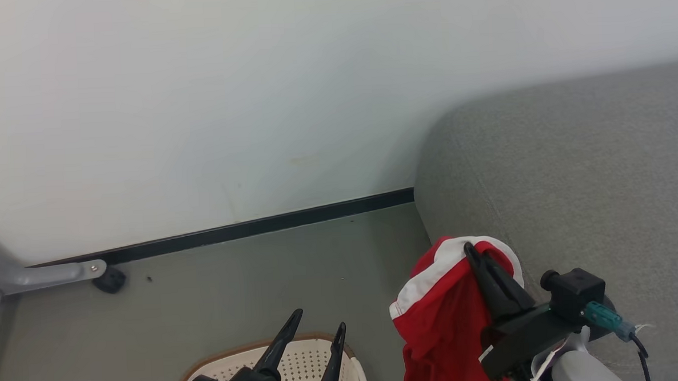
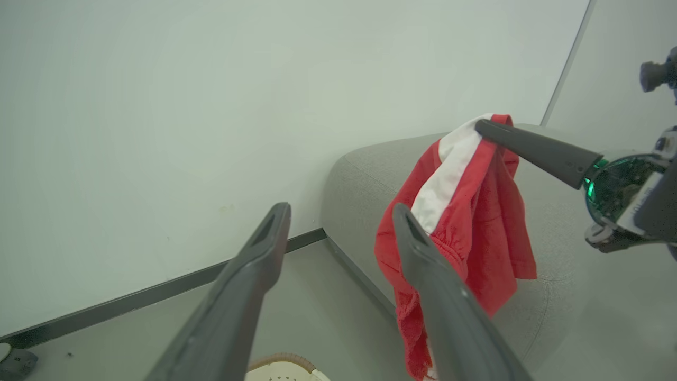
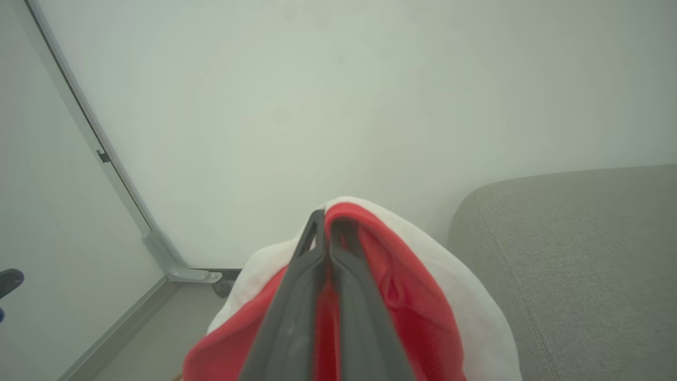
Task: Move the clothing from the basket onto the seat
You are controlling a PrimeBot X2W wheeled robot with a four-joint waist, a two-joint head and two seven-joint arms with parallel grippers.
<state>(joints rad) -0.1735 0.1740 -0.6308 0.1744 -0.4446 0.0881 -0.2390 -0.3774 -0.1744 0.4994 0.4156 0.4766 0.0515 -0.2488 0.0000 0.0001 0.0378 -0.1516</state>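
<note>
A red garment of the clothing (image 1: 436, 318) with a white stripe hangs in the air from my right gripper (image 1: 471, 249), which is shut on its top fold. It dangles just left of the grey seat (image 1: 573, 174), by the cushion's rounded corner. In the right wrist view the closed right gripper (image 3: 328, 219) pinches the red and white clothing (image 3: 402, 275) beside the seat (image 3: 582, 238). My left gripper (image 1: 318, 320) stands open and empty above the cream basket (image 1: 237, 352). The left wrist view shows the left gripper (image 2: 341, 209), the clothing (image 2: 476, 211), the right gripper (image 2: 481, 126) and the seat (image 2: 359, 174).
A pale wall with a black skirting strip (image 1: 260, 225) runs behind the grey floor. A grey metal frame leg with a black foot (image 1: 109, 279) stands at the far left. The basket rim (image 2: 280, 362) sits low in the left wrist view.
</note>
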